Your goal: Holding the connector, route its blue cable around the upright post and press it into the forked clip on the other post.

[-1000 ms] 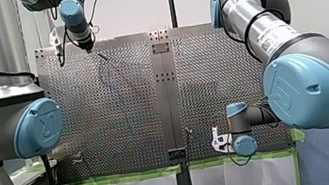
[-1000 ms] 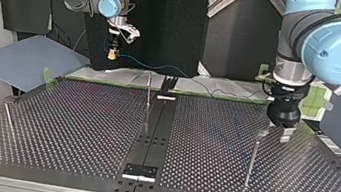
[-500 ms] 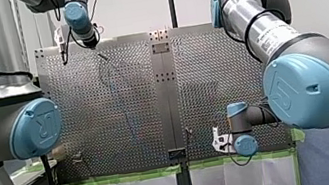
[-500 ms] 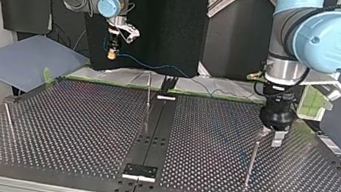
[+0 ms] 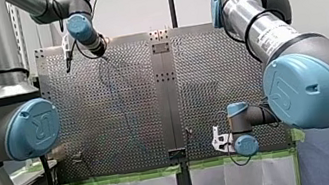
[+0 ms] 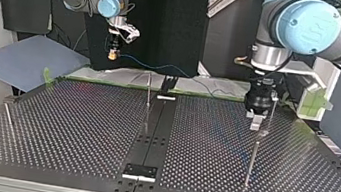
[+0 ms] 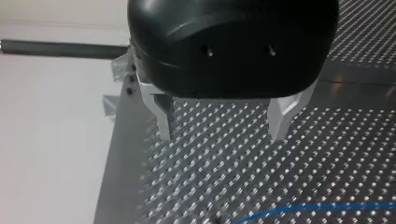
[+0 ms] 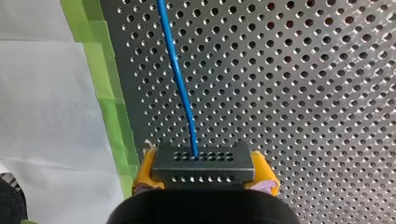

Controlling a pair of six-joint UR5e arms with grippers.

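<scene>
Well, barely started.
Right jaws grip the connector (image 8: 204, 163); left jaws are open; blue cable (image 8: 180, 79) not clipped yet.

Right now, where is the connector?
The connector sits between my right gripper's yellow pads, raised in front of the perforated panel beside its green tape edge. In the top view that is at the left, on the far side.
</scene>
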